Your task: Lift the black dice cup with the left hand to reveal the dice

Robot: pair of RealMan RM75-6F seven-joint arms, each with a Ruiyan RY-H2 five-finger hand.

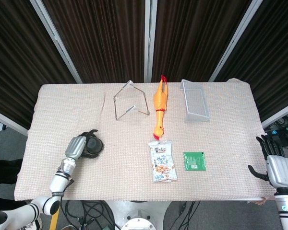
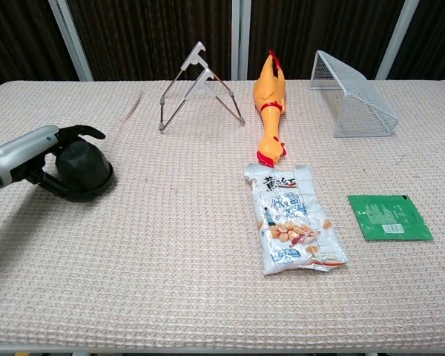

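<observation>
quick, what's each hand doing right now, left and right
Left hand: fingers wrapped around the black dice cup, holding it; can't tell whether its rim has left the table.
Right hand: open, holding nothing, off the table's right edge.

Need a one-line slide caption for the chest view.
Left hand wraps the black dice cup, mouth-down at the table; dice not visible.

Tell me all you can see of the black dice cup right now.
The black dice cup is a matte, dome-shaped shell with a flared rim, mouth-down at the left part of the woven table cover. The left hand wraps it from the left, fingers curled over its top and near side. Whether its rim has left the cover cannot be told. No dice show.
</observation>
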